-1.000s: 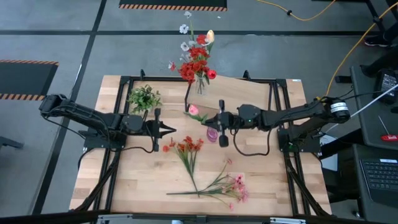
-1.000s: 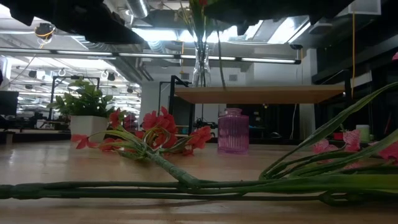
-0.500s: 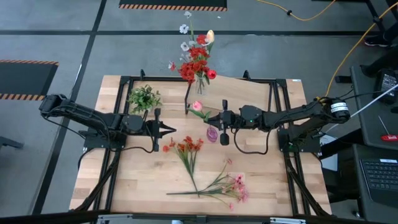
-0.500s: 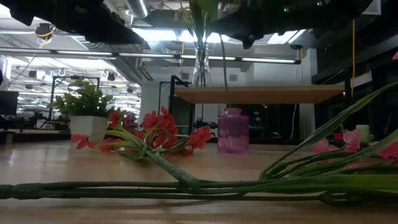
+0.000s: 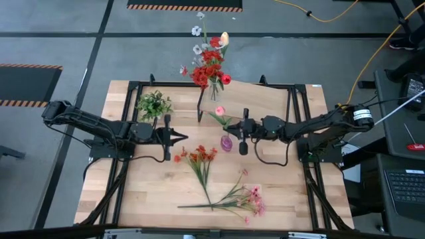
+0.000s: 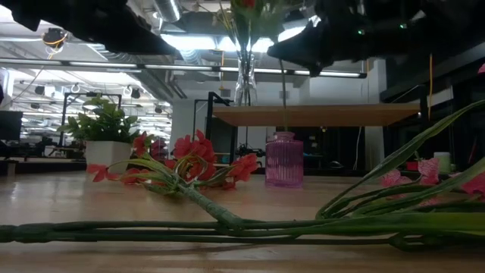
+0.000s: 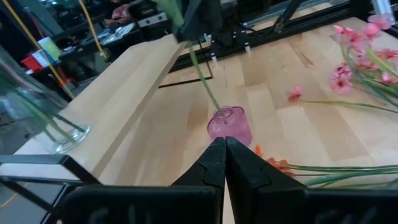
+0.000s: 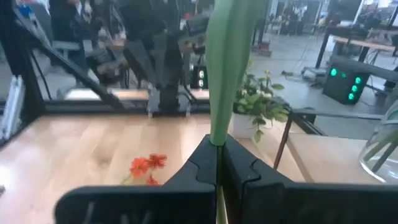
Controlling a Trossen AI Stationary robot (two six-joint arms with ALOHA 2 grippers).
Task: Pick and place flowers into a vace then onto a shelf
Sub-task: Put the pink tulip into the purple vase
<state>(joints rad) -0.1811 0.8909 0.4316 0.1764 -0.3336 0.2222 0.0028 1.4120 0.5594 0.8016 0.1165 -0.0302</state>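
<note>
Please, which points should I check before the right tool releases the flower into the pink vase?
1. Right tool shut on the pink-bloomed green stem: ok.
2. Stem end inside the mouth of the small pink ribbed vase: ok, by the left wrist view.
3. Vase upright on the light-wood tabletop: ok.
4. Left tool shut, apart from the vase: ok.
5. Stem end reaching the vase bottom: cannot tell.
</note>
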